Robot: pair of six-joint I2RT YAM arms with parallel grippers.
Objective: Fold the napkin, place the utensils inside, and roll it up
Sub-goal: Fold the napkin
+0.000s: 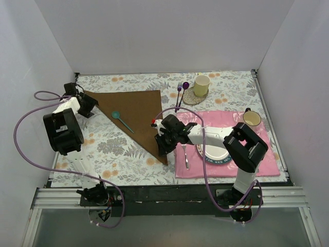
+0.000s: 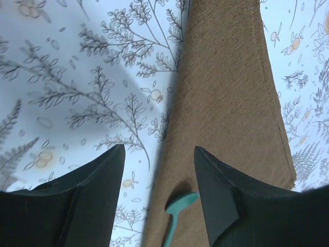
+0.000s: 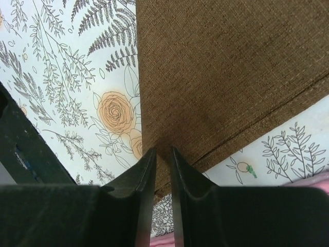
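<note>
From the right wrist only, narrowly parted fingers (image 3: 138, 188) show above the napkin (image 3: 231, 67).

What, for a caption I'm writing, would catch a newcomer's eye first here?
The dark brown napkin, folded into a big triangle on the left half of the floral tablecloth, with a teal spoon lying on it. The right gripper sits at its near corner, jaws nearly together; the left gripper hovers open by the far-left corner.

By napkin's far-left corner, left hand (image 2: 159, 148) (jaws apart).
</note>
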